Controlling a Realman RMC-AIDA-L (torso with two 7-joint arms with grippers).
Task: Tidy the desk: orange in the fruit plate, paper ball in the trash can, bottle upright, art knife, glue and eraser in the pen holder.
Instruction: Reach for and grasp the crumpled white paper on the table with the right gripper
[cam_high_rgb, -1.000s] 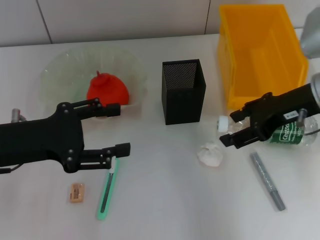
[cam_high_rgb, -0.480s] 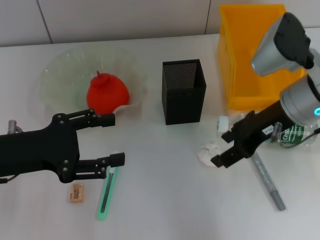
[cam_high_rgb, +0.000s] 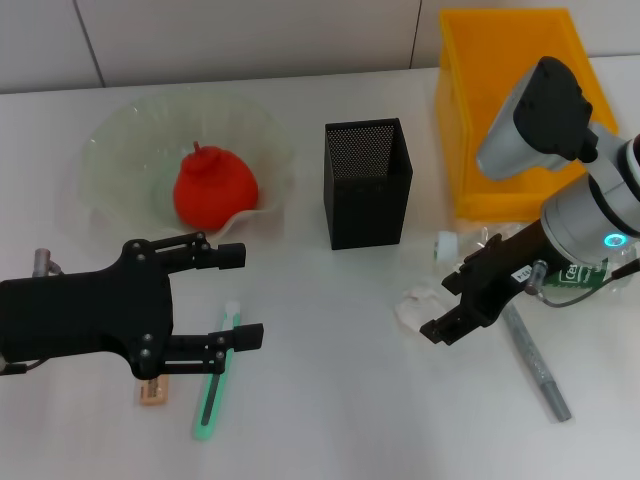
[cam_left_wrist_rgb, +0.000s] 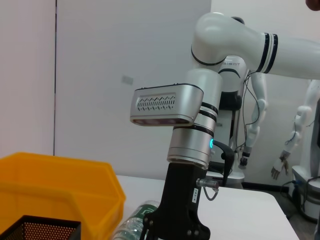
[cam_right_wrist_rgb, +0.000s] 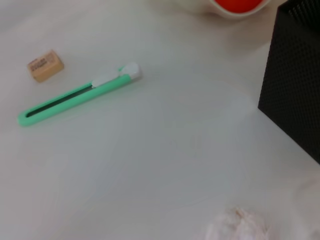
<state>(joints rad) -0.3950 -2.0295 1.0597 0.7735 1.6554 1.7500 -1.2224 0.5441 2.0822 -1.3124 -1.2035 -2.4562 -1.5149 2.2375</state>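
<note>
The orange (cam_high_rgb: 213, 187) lies in the glass fruit plate (cam_high_rgb: 120, 150). My left gripper (cam_high_rgb: 238, 297) hovers open in front of the plate, over the top end of the green art knife (cam_high_rgb: 213, 388); the eraser (cam_high_rgb: 152, 392) peeks out beneath its body. My right gripper (cam_high_rgb: 452, 305) is open, its fingers on either side of the white paper ball (cam_high_rgb: 412, 306). The bottle (cam_high_rgb: 578, 272) lies on its side behind that arm. A grey glue stick (cam_high_rgb: 537, 362) lies in front of it. The black mesh pen holder (cam_high_rgb: 367, 183) stands mid-table. The right wrist view shows the knife (cam_right_wrist_rgb: 80, 95), the eraser (cam_right_wrist_rgb: 45, 65) and the paper ball (cam_right_wrist_rgb: 237, 227).
The yellow bin (cam_high_rgb: 520, 100) that serves as the trash can stands at the back right, just behind the bottle. The pen holder's corner (cam_right_wrist_rgb: 295, 85) is near the right wrist camera. The left wrist view shows the bin (cam_left_wrist_rgb: 50, 180) and the right arm.
My right gripper has moved down to the paper ball. My left gripper has shifted slightly, now covering part of the eraser.
</note>
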